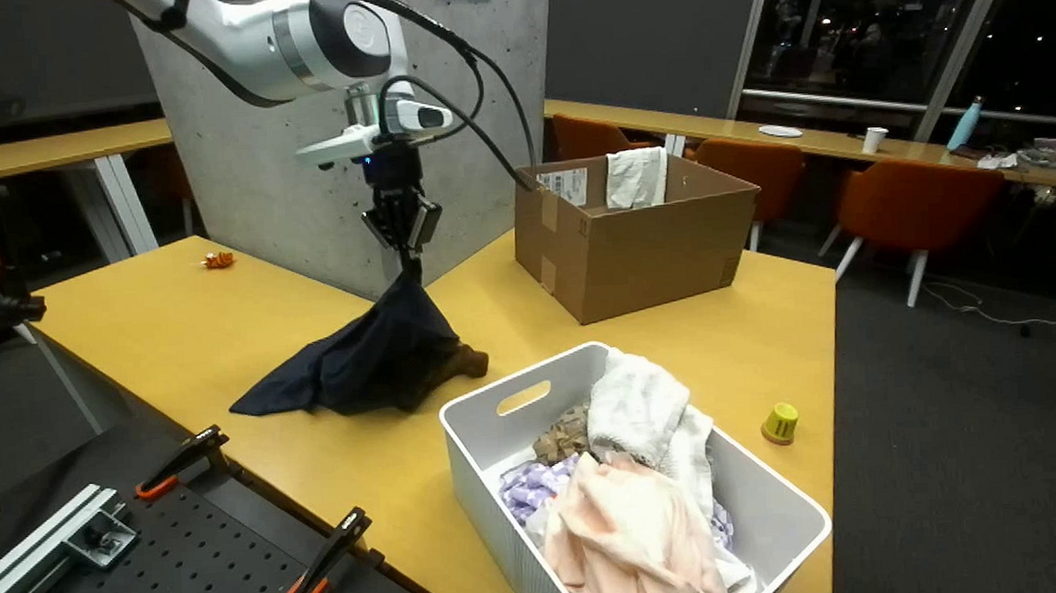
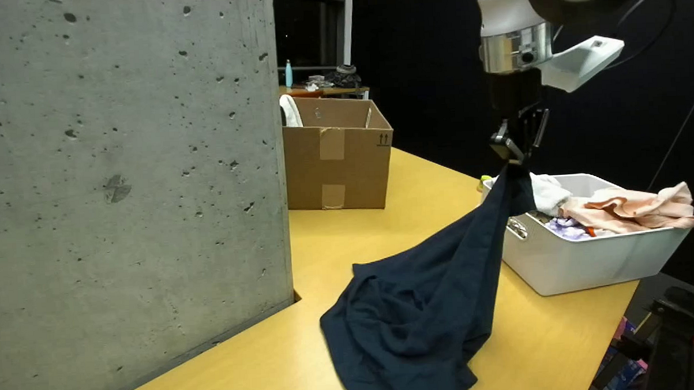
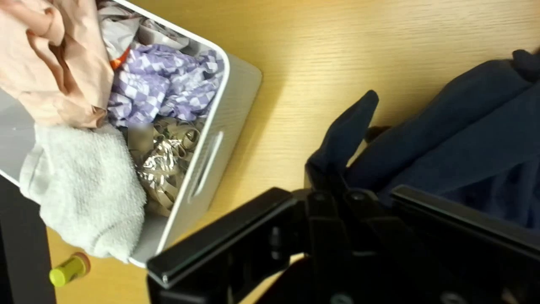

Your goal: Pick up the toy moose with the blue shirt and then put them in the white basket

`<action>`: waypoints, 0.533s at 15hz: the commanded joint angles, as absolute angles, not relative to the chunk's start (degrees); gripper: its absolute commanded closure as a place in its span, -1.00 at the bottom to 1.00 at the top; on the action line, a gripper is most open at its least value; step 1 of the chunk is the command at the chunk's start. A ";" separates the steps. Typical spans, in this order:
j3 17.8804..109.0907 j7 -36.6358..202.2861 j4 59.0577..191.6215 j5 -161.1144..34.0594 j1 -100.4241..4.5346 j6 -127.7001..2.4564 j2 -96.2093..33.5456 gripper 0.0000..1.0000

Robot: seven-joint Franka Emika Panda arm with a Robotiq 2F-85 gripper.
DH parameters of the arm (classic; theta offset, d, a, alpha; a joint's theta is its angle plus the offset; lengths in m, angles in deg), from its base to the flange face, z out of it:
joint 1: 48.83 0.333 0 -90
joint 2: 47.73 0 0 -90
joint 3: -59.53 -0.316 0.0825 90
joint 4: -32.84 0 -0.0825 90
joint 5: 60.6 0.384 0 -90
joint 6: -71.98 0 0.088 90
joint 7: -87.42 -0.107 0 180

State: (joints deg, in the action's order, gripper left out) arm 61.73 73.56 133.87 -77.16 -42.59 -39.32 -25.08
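A dark blue cloth (image 1: 360,368), likely the blue shirt, hangs from my gripper (image 1: 411,262) and spreads onto the table. It also shows in an exterior view (image 2: 415,331) and the wrist view (image 3: 455,139). My gripper is shut on a pinched tip of it, raised above the table. A brown part (image 1: 465,362) sticks out from under the cloth on the basket side. The rest of it is hidden, so I cannot tell if it is the moose. The white basket (image 1: 493,493) stands beside the cloth, apart from it, holding cloths and wrappers; the wrist view shows it too (image 3: 242,97).
A cardboard box (image 1: 662,258) stands at the back of the table, against the side of the concrete pillar (image 2: 132,168). A small yellow cup (image 1: 781,424) is beyond the basket. A small orange item (image 1: 218,259) lies at the far left. Clamps (image 1: 329,560) line the near edge.
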 commanded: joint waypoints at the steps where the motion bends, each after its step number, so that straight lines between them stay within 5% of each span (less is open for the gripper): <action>1: 62.95 73.81 137.04 -77.82 -44.87 -42.92 -25.39 0.40; 4: 62.64 73.44 137.77 -77.82 -44.97 -43.70 -24.91 0.21; 8: 61.25 71.98 139.74 -77.74 -42.97 -45.62 -25.57 -0.38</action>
State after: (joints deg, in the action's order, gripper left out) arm 62.13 73.59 137.54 -77.16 -44.54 -42.94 -24.48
